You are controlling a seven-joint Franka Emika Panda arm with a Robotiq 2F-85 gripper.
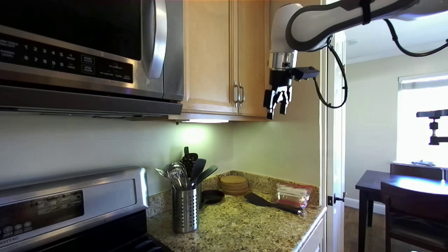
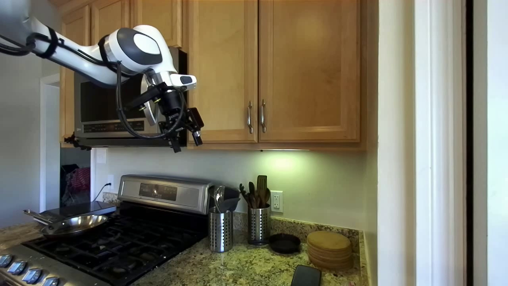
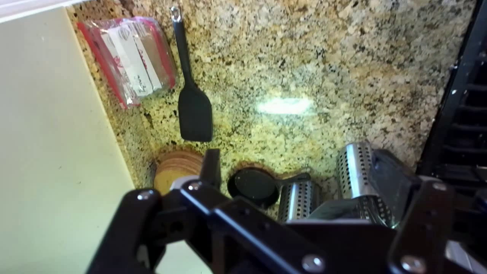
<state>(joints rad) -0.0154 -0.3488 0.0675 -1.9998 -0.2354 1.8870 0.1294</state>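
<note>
Extending from the upper right of an exterior view: robot arm (image 1: 315,26), white shell with dark grey trim, bent downward at the wrist, black cable looped beside it

Gripper (image 1: 276,112), black with bright linkages: pointing down, its fingers parted with nothing between them; seen in front of the upper cabinets (image 2: 309,79) in both exterior views, well above the countertop (image 1: 227,227) and touching nothing on it

Spatula (image 3: 195,114): lying flat on the countertop, well below the gripper; matte black, broad squared blade, slim handle with a shiny tip

Plastic bag (image 3: 133,61): just beside the spatula's handle; clear, crinkled, red-edged, a white printed strip showing

Round stack (image 2: 329,250): several tan discs, flat-topped, in the counter's corner; partly covered by a finger of the gripper in the wrist view

Small skillet (image 2: 284,242): near the stack; black, shallow, circular, short handle

Front canister (image 2: 221,230): upright steel cylinder, perforated in rows, holding a wire whisk (image 1: 176,173) and dark utensils (image 1: 198,169)

Rear canister (image 2: 258,224): same form, filled with brown and black utensils (image 2: 258,194)

Countertop surface: speckled stone in yellow, cream and dark grains, glossy enough to throw back a bright streak of light
</note>
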